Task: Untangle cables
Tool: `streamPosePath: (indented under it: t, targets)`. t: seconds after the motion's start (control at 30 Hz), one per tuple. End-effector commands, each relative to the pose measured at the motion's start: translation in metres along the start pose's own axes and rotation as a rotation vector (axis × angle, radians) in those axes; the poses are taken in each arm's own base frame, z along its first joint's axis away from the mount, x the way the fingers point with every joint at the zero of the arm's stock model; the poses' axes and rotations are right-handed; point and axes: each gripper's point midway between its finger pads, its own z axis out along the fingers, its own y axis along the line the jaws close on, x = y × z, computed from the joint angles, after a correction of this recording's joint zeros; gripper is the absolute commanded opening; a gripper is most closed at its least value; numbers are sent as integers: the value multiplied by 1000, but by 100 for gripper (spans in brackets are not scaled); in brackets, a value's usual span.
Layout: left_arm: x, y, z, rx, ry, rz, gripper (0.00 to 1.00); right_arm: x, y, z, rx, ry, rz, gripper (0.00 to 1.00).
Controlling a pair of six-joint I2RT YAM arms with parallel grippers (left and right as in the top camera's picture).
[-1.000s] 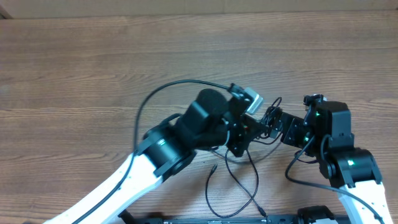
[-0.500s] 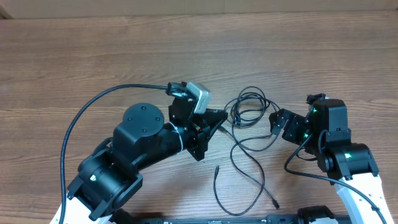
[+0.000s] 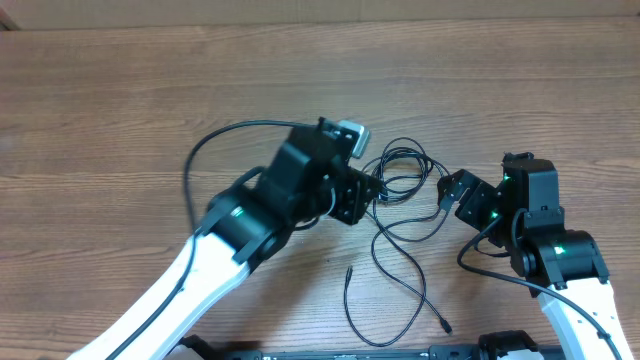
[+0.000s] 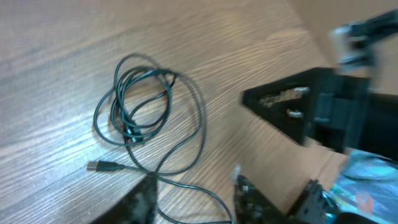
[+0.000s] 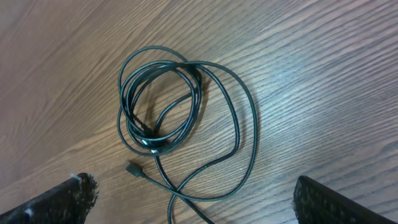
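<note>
right gripper (image 5: 194, 183) gapes empty, left gripper (image 4: 194, 190) seems half-open; cables (image 5: 158, 118) lie ahead of both: pinch the plug (image 5: 132, 167), pull outward.

Matt wood-grain table (image 3: 120, 90), smooth slightly glossy cables (image 5: 144, 138)

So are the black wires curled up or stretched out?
Curled up: the cables loop over one another in a small coil, with loose ends trailing off.

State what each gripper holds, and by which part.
Nothing is held. The cables lie loose on the table; left gripper and right gripper are both open.
</note>
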Motion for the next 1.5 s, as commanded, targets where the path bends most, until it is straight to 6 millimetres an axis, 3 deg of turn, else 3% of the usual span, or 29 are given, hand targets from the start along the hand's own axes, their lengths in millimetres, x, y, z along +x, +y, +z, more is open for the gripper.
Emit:
streamPosePath:
  t: [0.0, 0.2, 0.37, 0.5, 0.67, 0.8, 1.03, 1.27, 1.47]
  targets:
    - [1, 15, 33, -36, 34, -4, 50, -7, -2, -3, 16, -33, 38, 100]
    - [21, 40, 88, -59, 124, 95, 79, -8, -3, -3, 21, -37, 36, 100]
    - [35, 64, 116, -126, 164, 114, 85, -8, -2, -3, 19, -41, 33, 100]
    - [34, 85, 133, -211, 145, 131, 89, -8, -2, -3, 18, -41, 33, 100]
    - [29, 88, 151, -191, 116, 247, 88, -10, -1, -3, 14, -46, 33, 100]
    - [39, 96, 164, -197, 144, 269, 87, -10, -1, -3, 14, -46, 33, 100]
    - [36, 97, 171, -189, 121, 274, 66, -11, 0, -3, 11, -50, 32, 100]
    - [30, 94, 173, -182, 93, 280, 54, -12, 0, -3, 8, -54, 32, 100]
    - [35, 98, 180, -184, 104, 279, 50, -12, 1, -3, 6, -55, 32, 100]
